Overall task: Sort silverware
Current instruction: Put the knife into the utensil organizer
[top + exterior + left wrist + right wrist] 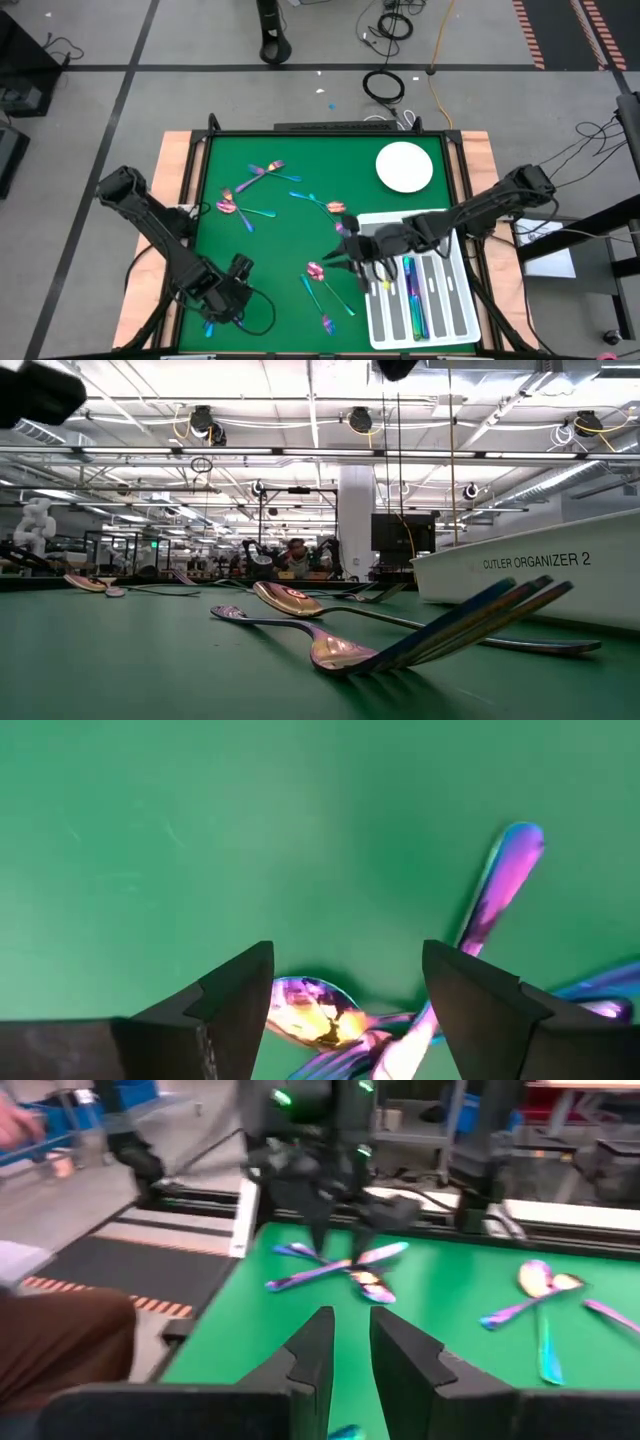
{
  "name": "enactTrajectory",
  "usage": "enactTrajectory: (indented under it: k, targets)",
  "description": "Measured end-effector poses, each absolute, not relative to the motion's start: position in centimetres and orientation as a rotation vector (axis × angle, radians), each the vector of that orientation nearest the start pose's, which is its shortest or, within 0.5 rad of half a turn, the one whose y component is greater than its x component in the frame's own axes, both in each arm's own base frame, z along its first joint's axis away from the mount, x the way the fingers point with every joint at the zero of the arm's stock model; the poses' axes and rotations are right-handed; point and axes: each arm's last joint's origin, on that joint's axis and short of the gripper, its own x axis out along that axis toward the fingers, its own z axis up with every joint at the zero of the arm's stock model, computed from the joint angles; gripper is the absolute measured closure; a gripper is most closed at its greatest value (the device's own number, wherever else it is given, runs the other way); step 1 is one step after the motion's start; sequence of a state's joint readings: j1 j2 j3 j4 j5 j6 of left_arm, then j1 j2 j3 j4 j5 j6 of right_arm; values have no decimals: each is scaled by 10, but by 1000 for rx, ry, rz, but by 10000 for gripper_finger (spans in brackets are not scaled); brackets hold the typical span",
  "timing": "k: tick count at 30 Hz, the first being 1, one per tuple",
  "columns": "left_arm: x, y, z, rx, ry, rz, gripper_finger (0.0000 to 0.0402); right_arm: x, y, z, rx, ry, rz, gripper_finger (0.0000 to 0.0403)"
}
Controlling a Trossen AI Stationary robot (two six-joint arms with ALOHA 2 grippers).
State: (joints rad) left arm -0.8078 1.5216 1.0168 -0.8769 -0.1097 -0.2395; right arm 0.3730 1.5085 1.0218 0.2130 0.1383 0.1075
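Iridescent silverware lies scattered on the green mat (270,250): spoons and forks (262,174) toward the far left, more pieces (320,280) in the middle, and several in the white tray (455,320). My left gripper (345,990) is open near the mat's near-left corner, pointing down over a spoon (312,1010) that lies crossed with other pieces (500,875); its fingers straddle them without touching. My right gripper (343,256) hovers left of the tray, pointing level toward the table's left. Its fingers (348,1342) are shut to a narrow slit, with nothing between them.
A round white plate (404,166) sits at the mat's far right. The tray's wall (530,565) reads "CUTLER ORGANIZER 2" in the low view, with spoons and a fork (330,645) lying before it. Raised borders edge the mat; cables lie on the floor beyond.
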Motion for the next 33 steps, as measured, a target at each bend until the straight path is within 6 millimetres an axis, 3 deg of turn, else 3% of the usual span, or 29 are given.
enactTrajectory:
  k: [7,13,23,33]
  targets:
    - [187,-205,182,376,1453,-473,143,308,146,283,40,235,152,344]
    - [183,-208,180,387,1469,-490,143,304,153,280,24,258,157,344]
    - [179,-213,179,392,1473,-497,143,306,146,278,-30,281,138,344]
    - [176,-212,164,373,1540,-488,143,311,131,271,-47,345,90,344]
